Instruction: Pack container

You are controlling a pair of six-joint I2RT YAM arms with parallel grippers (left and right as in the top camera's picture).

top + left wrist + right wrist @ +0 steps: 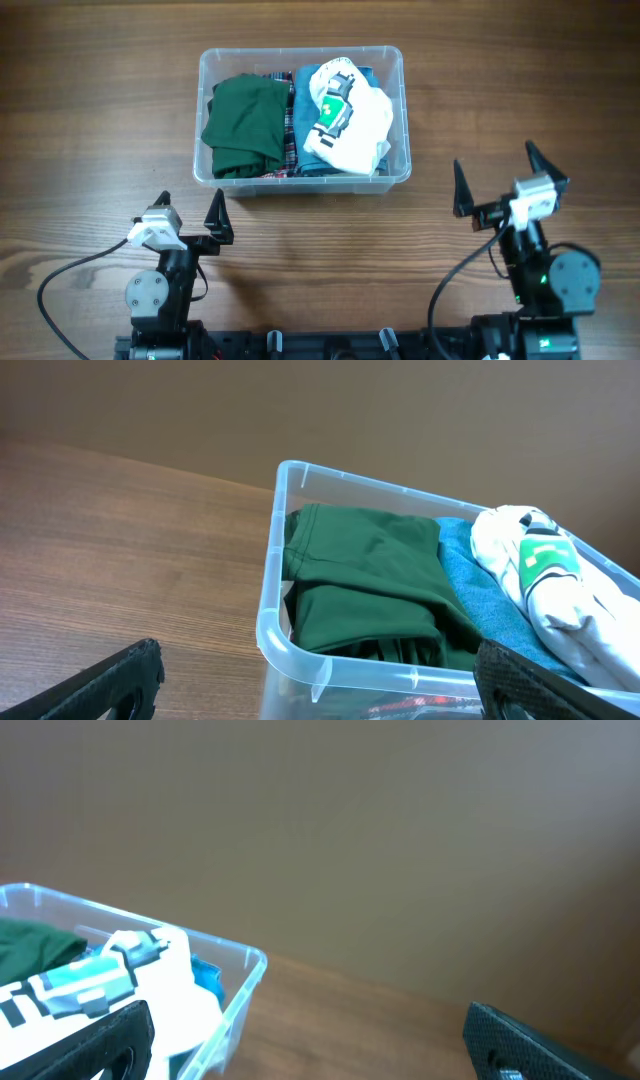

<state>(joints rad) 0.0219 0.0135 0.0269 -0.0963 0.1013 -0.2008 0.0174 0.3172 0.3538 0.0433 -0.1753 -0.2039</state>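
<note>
Overhead and wrist views. I see the container standing on the wooden table, beyond both arms and roughly midway between them. It holds a folded green garment on its left side and a white garment with a green print on its right. Blue cloth lies under the white one, and a strip of plaid cloth shows between the two. The left gripper sits in front of the container's left corner, jaws spread wide, holding nothing. The right gripper sits off the container's front right corner, apart from it, likewise spread wide and empty.
</note>
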